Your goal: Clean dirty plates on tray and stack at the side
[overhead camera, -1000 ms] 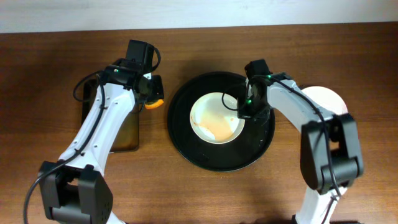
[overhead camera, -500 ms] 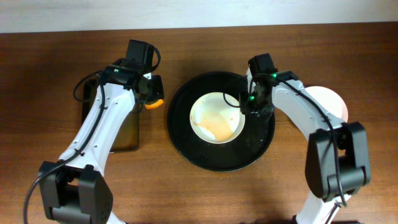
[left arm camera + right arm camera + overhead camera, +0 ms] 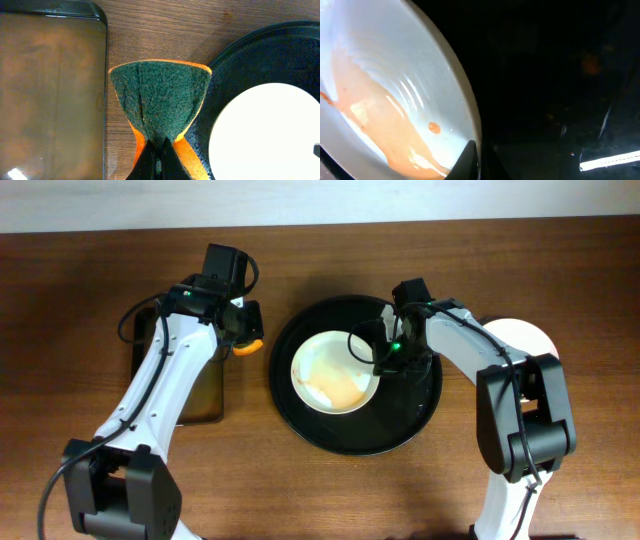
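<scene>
One white plate (image 3: 325,370) with an orange sauce smear lies on the round black tray (image 3: 350,435). My right gripper (image 3: 383,360) is shut on the plate's right rim. The right wrist view shows a finger (image 3: 477,160) inside the smeared plate (image 3: 395,90), with the tray (image 3: 545,75) beside it. My left gripper (image 3: 243,330) is shut on a sponge (image 3: 250,345), orange with a green scrub face, just left of the tray. The left wrist view shows the gripper (image 3: 160,160) pinching the sponge (image 3: 160,100) above bare wood beside the tray (image 3: 250,55) and plate (image 3: 265,130).
A white plate (image 3: 525,340) lies on the table right of the tray, partly hidden by my right arm. A rectangular black tray (image 3: 200,395) with a brownish inside lies at the left under my left arm, and also shows in the left wrist view (image 3: 50,90).
The plate has slid a little to the left on the tray, with my right gripper on its rim. The left arm and sponge have not moved.
</scene>
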### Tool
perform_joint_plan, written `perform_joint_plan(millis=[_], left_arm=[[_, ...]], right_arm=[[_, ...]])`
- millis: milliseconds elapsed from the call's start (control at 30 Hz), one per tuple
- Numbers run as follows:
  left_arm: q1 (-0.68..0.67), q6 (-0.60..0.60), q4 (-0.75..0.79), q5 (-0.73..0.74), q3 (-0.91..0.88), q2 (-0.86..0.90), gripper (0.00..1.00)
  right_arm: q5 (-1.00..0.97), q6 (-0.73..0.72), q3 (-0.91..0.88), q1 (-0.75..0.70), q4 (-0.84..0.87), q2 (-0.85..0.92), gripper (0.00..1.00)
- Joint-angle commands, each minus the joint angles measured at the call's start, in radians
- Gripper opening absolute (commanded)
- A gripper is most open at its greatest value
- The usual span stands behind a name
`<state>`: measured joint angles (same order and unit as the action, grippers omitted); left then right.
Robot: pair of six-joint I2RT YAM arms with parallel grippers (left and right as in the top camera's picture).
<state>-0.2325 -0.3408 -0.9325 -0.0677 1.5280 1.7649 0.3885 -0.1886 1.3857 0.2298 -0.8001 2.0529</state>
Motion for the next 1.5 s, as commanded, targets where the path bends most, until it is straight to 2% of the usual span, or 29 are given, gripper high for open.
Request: perform_joint_plan(millis=[0,333,567,733,867,1067,1233,1300,1467], left_arm=[[0.002,-0.003,-0.001,0.000,0.010,-0.023,0.00],[0.001,-0.003,-0.002,0.000,0.010,-0.023,0.00],[0.001,-0.003,-0.001,-0.001,0.010,-0.023,0.00],[0.001,-0.003,-0.001,0.000,0.010,-0.023,0.00],[0.001,-0.003,-0.001,0.000,0.010,-0.023,0.00],[0.000,-0.003,0.000,0.040,0.010,-0.023,0.00],[-0.019,-0.003,0.050,0.307,0.010,-0.011,0.00],[-0.071,-0.003,0.070,0.373,0.010,0.016,0.00],[-0.166,-0.008,0.129,0.513,0.010,0.112,0.00]], right_arm=[[0.045,0.000,0.005,-0.001,-0.009,0.013,0.04],[0.049,0.001,0.008,-0.025,-0.007,-0.043,0.04],[-0.315,0.029,0.010,-0.033,-0.016,-0.273,0.04],[-0.507,0.050,0.010,-0.020,-0.052,-0.326,0.04],[-0.720,0.051,0.010,0.079,-0.068,-0.354,0.04],[-0.767,0.031,0.010,0.170,-0.127,-0.354,0.04],[-0.709,0.008,0.010,0.169,-0.154,-0.353,0.04],[-0.705,-0.058,0.010,0.169,-0.154,-0.353,0.04],[-0.677,-0.060,0.010,0.169,-0.159,-0.353,0.04]])
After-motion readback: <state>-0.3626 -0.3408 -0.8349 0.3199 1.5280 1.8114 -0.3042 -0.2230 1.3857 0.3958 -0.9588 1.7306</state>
